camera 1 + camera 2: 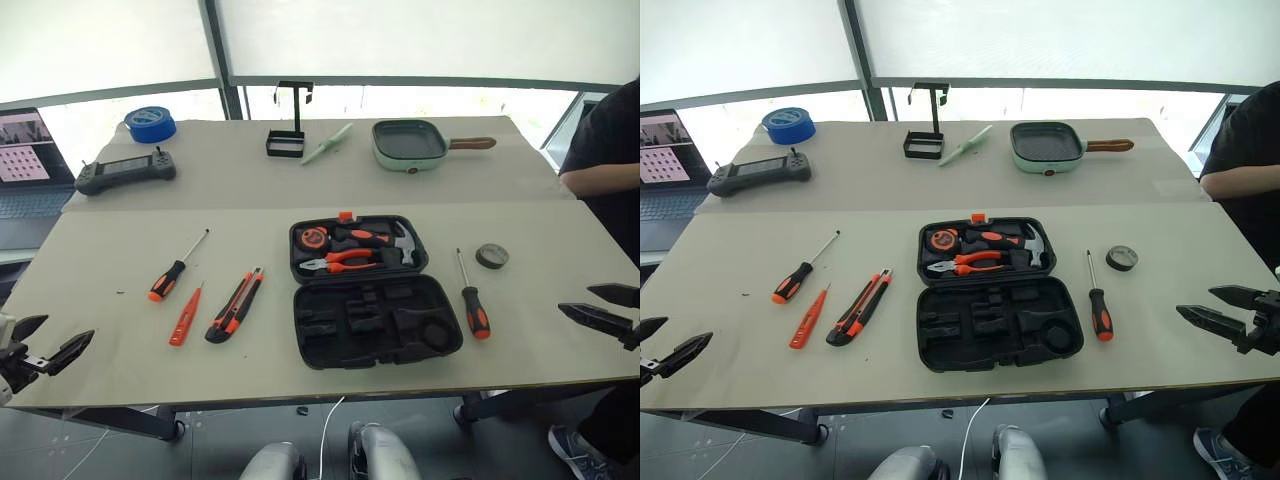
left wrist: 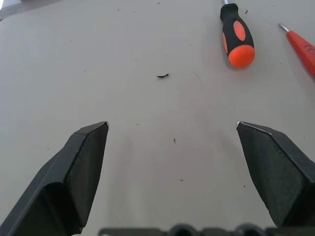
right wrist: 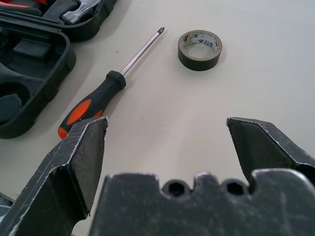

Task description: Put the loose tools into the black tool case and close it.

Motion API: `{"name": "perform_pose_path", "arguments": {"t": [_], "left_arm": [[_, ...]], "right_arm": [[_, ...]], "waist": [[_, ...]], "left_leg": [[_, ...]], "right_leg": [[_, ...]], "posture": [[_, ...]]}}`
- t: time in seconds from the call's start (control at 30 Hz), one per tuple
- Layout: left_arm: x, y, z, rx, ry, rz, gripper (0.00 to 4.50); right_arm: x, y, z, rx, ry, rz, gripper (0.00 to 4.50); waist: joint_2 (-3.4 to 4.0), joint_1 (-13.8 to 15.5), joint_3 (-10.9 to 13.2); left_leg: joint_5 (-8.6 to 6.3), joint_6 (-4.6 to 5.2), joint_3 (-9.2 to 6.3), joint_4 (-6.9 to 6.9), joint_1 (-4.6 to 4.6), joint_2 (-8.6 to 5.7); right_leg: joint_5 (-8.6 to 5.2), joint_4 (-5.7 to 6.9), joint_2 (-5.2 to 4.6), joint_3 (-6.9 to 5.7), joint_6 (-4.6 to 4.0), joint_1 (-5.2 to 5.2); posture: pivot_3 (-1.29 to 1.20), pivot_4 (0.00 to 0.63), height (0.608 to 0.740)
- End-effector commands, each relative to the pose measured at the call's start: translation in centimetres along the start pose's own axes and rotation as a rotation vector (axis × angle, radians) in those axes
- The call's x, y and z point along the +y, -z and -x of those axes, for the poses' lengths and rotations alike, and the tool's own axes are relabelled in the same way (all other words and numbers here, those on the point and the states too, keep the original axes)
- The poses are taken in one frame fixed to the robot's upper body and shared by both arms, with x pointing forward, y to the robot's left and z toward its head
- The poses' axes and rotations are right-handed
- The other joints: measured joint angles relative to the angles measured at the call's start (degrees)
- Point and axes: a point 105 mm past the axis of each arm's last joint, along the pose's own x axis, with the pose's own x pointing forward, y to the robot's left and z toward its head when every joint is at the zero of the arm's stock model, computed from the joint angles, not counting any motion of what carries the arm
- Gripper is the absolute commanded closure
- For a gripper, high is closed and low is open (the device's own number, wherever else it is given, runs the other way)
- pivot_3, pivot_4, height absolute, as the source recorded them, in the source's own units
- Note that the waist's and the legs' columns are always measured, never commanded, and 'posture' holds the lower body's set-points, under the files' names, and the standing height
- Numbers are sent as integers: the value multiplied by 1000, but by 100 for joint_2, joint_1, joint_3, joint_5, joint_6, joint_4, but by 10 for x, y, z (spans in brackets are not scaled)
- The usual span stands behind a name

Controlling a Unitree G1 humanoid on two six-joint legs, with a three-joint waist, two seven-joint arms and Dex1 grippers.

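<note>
Case [image 1: 375, 295] lies open on table [image 1: 120, 250] (tools [image 1: 234, 305] scattered around); left gripper [image 1: 48, 345] and right gripper [image 1: 598, 304] spread, empty.

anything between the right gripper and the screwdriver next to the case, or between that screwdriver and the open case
Nothing visible. The right gripper hangs open over bare table, facing the screwdriver, which lies flat just beside the black tool case. The tape roll sits apart, beyond its tip, off both paths.

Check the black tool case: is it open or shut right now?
Open. The black tool case lies flat with both halves showing: pliers and hammer in the far half, empty moulded slots in the near half.
</note>
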Motion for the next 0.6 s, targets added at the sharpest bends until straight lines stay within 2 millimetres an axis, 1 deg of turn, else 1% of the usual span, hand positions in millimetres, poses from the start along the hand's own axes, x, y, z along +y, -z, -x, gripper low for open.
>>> {"name": "perform_pose_path", "arguments": {"t": [0.03,0.1,0.17,0.23,0.37,0.43,0.5,0.6], "left_arm": [[0,-10,3,-13,0,-33,23],[-4,-11,-2,5,-1,-26,23],[-9,-24,-11,-20,1,-5,23],[-16,-42,-21,-34,21,6,23],[-29,-71,-45,-3,52,13,23],[-31,-75,-55,41,58,17,23],[-37,-78,-66,81,98,19,23],[-40,-77,-80,137,111,20,23]], "right_arm": [[1,-16,3,-48,12,29,5],[3,-18,3,-45,22,44,5],[10,-28,1,-62,6,70,5],[22,-47,-5,-96,-39,106,5],[63,-85,-22,-167,-180,202,5],[82,-100,-28,-194,-247,226,5],[108,-112,-34,-220,-336,273,5],[138,-125,-42,-253,-435,335,5]], "waist": [[0,0,0],[1,1,0],[1,9,1],[1,18,1],[3,8,4],[3,0,4],[4,-17,3],[5,-49,7]], "left_leg": [[0,0,0,0,0,0],[0,-1,0,0,0,0],[-3,-5,0,0,0,0],[-3,-7,-1,2,0,0],[1,-17,-6,8,-3,-1],[2,-19,-9,7,-1,-1],[7,-25,-10,2,0,-2],[17,-23,-10,-1,0,-4]], "right_leg": [[0,0,0,0,0,0],[0,0,0,0,0,0],[0,1,0,1,0,1],[0,2,-1,0,1,1],[1,6,1,-1,1,1],[1,9,3,-2,0,1],[1,9,6,-5,-1,-2],[1,3,10,-8,-3,-7]], "posture": [[0,150,740],[0,150,740],[0,150,740],[0,150,740],[0,150,740],[0,150,740],[0,150,740],[0,150,740]]}}
